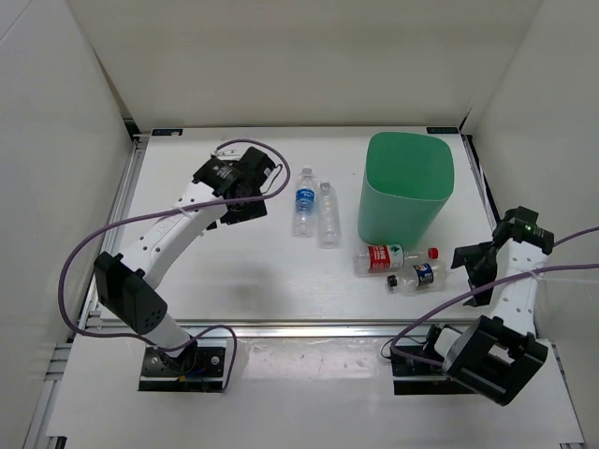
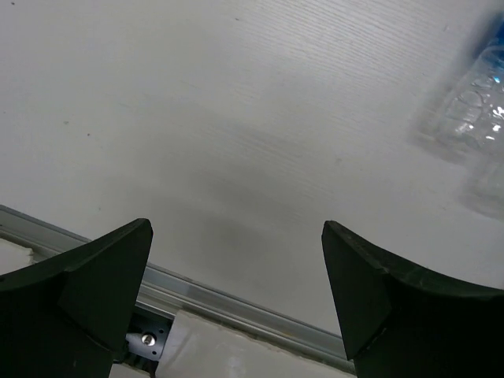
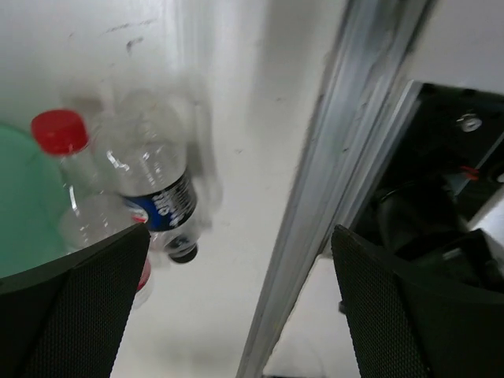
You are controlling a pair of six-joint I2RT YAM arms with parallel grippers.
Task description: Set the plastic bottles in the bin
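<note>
Bottles [image 1: 304, 199] lie nr bin [image 1: 404, 192]; L end effector [image 2: 236, 244], R end effector [image 3: 240, 244] spread

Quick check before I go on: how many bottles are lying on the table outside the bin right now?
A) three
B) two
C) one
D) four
D: the blue-labelled bottle and the unlabelled bottle lie side by side on the left arm's side of the bin. The red-labelled bottle and the dark-blue-labelled bottle lie in front of it, all on the table.
</note>
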